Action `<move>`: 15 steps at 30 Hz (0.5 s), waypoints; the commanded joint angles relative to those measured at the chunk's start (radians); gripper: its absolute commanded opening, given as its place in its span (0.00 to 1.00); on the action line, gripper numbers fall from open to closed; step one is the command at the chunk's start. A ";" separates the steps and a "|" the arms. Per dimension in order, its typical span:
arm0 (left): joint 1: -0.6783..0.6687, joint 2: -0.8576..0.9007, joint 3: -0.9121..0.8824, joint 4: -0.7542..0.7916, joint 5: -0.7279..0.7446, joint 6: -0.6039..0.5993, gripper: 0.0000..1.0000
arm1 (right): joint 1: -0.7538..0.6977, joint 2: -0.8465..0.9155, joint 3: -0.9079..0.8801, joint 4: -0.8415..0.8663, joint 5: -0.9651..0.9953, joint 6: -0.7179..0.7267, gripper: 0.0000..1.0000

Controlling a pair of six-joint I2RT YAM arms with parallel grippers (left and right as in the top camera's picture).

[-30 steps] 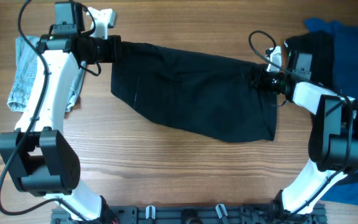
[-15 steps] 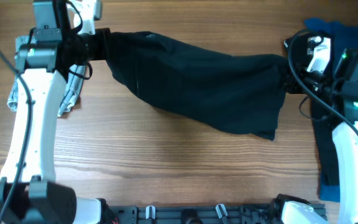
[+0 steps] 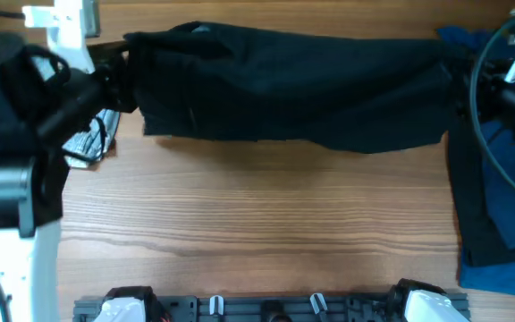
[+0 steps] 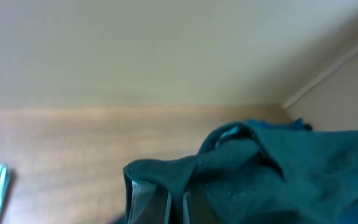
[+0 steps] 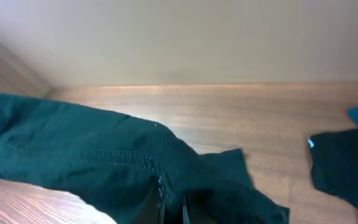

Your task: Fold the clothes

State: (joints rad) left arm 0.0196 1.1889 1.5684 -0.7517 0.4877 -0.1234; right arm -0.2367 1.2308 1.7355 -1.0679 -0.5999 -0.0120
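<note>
A dark garment hangs stretched across the far half of the table, lifted between both arms. My left gripper is shut on its left end; the left wrist view shows the cloth bunched over the fingers. My right gripper is shut on its right end; the right wrist view shows the cloth pinched between the fingers. A folded light denim piece lies at the far left, partly hidden by the left arm.
A pile of dark and blue clothes lies along the right edge of the wooden table. A rail with clips runs along the front edge. A wall stands behind the table in both wrist views.
Both arms have risen and spread apart, lifting the dark garment off the table and pulling it taut and level. The arms now loom larger toward the overhead camera.
</note>
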 commanded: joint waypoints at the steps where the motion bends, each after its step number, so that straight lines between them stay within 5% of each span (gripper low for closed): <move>1: 0.003 -0.092 0.009 0.090 0.062 -0.056 0.04 | -0.003 -0.001 0.082 -0.054 0.035 -0.041 0.04; 11: 0.003 -0.326 0.148 0.061 0.119 -0.181 0.04 | -0.003 -0.042 0.402 -0.321 0.111 -0.040 0.04; 15: 0.003 -0.361 0.219 0.027 0.259 -0.241 0.04 | -0.003 -0.105 0.413 -0.343 0.111 -0.036 0.04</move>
State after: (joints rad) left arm 0.0200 0.8410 1.7279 -0.7181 0.6243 -0.3038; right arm -0.2367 1.1652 2.1277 -1.3983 -0.5110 -0.0402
